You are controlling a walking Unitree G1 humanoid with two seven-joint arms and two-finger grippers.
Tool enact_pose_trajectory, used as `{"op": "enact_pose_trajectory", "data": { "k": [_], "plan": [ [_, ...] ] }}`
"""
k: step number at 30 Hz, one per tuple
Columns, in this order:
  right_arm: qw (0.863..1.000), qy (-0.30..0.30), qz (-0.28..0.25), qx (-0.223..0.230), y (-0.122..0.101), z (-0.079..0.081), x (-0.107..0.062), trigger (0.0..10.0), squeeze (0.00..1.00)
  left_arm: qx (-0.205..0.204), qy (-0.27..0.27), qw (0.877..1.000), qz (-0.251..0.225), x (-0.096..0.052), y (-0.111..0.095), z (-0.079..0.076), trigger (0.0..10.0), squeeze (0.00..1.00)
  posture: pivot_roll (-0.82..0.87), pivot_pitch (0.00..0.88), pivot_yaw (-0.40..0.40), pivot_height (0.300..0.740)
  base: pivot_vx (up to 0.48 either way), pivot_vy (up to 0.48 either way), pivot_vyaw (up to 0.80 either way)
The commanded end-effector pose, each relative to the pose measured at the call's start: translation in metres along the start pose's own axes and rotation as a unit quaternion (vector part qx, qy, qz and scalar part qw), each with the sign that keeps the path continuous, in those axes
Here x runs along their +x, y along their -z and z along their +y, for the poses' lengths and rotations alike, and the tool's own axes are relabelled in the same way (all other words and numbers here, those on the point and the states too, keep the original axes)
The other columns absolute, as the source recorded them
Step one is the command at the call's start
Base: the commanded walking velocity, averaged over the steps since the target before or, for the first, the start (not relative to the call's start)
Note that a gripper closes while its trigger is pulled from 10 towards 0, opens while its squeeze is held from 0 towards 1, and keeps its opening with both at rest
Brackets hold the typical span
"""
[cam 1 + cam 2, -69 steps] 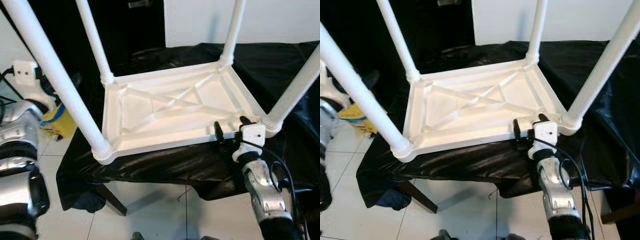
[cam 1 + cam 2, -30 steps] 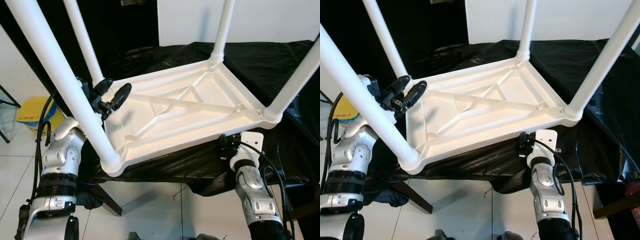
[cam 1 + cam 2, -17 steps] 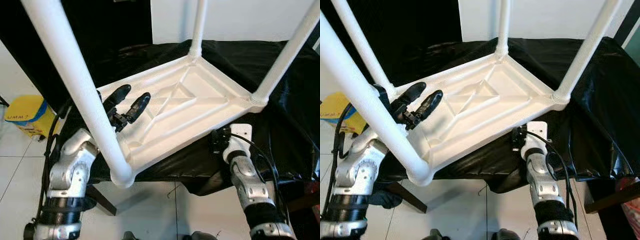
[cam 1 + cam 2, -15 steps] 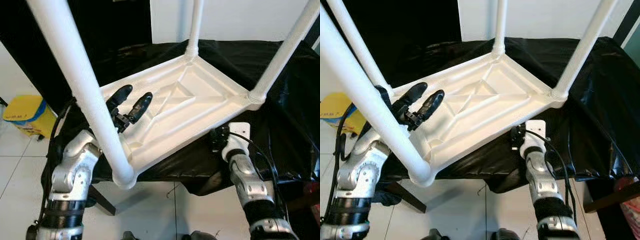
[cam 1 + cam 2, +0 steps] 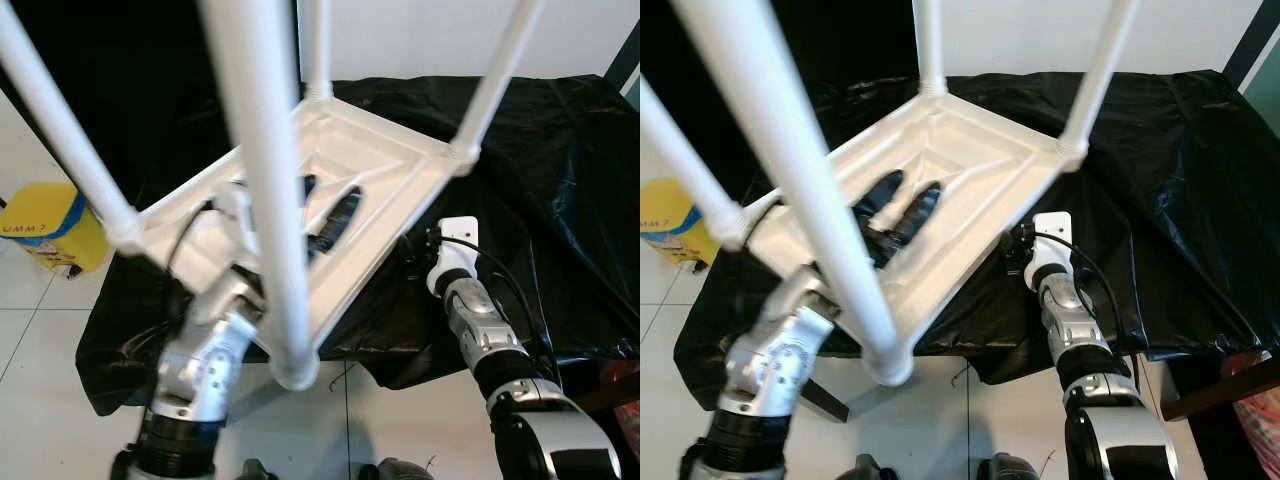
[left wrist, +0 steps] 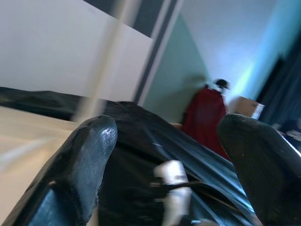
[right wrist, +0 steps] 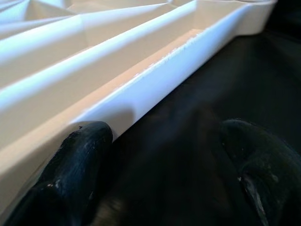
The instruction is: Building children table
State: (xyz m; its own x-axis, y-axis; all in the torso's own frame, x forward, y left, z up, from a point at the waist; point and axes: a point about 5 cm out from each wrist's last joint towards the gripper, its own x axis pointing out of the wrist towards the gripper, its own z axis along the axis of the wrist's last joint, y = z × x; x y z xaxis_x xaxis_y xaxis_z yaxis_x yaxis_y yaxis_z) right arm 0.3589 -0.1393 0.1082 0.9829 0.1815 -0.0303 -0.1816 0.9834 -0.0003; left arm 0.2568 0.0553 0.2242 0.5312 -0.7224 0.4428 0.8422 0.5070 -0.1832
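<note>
1. While the white children's table (image 5: 370, 165) lies upside down on the black-draped bench (image 5: 560, 200), its four legs (image 5: 262, 180) point upward.
2. Left tool (image 5: 898, 210) is moving well above the ribbed underside of the tabletop, fingers (image 6: 80, 165) spread apart and holding nothing.
3. Right tool (image 7: 160, 165) is low at the tabletop's near edge, over the black cloth; its fingers (image 7: 75, 165) are apart, one just beside the white rim.
4. On the tiled floor (image 5: 40, 340) to the robot's left stands a yellow container (image 5: 45, 220).
</note>
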Motion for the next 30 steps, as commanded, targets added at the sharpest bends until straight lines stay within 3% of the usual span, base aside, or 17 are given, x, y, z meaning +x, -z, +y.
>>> {"op": "enact_pose_trajectory", "data": {
  "k": [1, 5, 9, 12, 13, 15, 20, 22, 26, 30],
  "plan": [
    [0.998, -0.065, -0.008, -0.002, -0.003, 0.027, 0.006, 10.0, 0.00, -0.014, 0.022, 1.000, 0.008, 0.009, 0.006, -0.015, 10.0, 0.00, -0.03, 0.100, 0.016, 0.740, 0.000, 0.000, 0.00],
    [0.997, -0.077, -0.006, 0.001, -0.003, 0.036, 0.010, 10.0, 0.00, -0.035, 0.041, 0.999, 0.009, 0.019, 0.013, -0.030, 10.0, 0.00, -0.04, 0.105, 0.028, 0.740, 0.000, 0.000, 0.00],
    [0.999, -0.039, -0.009, -0.001, -0.006, 0.030, 0.013, 10.0, 0.00, -0.020, 0.046, 0.998, 0.028, 0.020, 0.018, -0.032, 10.0, 0.00, -0.04, 0.104, 0.035, 0.740, 0.000, 0.000, 0.00],
    [1.000, 0.005, -0.008, -0.019, -0.002, 0.009, 0.010, 10.0, 0.00, 0.000, 0.033, 0.999, 0.039, 0.015, 0.015, -0.021, 10.0, 0.00, -0.04, 0.107, 0.037, 0.740, 0.000, 0.000, 0.00],
    [1.000, 0.005, -0.008, -0.019, -0.002, 0.009, 0.010, 10.0, 0.00, 0.000, 0.033, 0.999, 0.039, 0.015, 0.015, -0.021, 10.0, 0.00, -0.04, 0.107, 0.037, 0.740, 0.000, 0.000, 0.00],
    [0.999, 0.042, -0.016, -0.024, -0.001, -0.012, 0.003, 10.0, 0.00, 0.034, 0.023, 0.998, 0.055, 0.007, 0.011, -0.006, 10.0, 0.00, -0.04, 0.109, 0.039, 0.740, 0.000, 0.000, 0.00],
    [0.996, 0.072, -0.034, -0.027, -0.002, -0.032, -0.005, 10.0, 0.00, 0.073, 0.008, 0.995, 0.072, -0.003, 0.004, 0.012, 10.0, 0.00, -0.05, 0.110, 0.041, 0.740, 0.000, 0.000, 0.00],
    [0.994, 0.085, -0.061, -0.039, -0.007, -0.045, -0.012, 10.0, 0.00, 0.106, 0.002, 0.990, 0.090, -0.012, -0.003, 0.026, 10.0, 0.00, -0.05, 0.109, 0.045, 0.740, 0.000, 0.000, 0.00],
    [0.993, 0.082, -0.077, -0.045, -0.011, -0.050, -0.016, 10.0, 0.00, 0.128, 0.003, 0.986, 0.102, -0.018, -0.007, 0.033, 10.0, 0.00, -0.06, 0.109, 0.045, 0.740, 0.000, 0.000, 0.00],
    [0.990, 0.058, -0.114, -0.058, -0.019, -0.056, -0.027, 10.0, 0.00, 0.162, 0.010, 0.976, 0.144, -0.035, -0.011, 0.048, 10.0, 0.00, -0.06, 0.107, 0.039, 0.740, 0.000, 0.000, 0.00]
  ]
}}
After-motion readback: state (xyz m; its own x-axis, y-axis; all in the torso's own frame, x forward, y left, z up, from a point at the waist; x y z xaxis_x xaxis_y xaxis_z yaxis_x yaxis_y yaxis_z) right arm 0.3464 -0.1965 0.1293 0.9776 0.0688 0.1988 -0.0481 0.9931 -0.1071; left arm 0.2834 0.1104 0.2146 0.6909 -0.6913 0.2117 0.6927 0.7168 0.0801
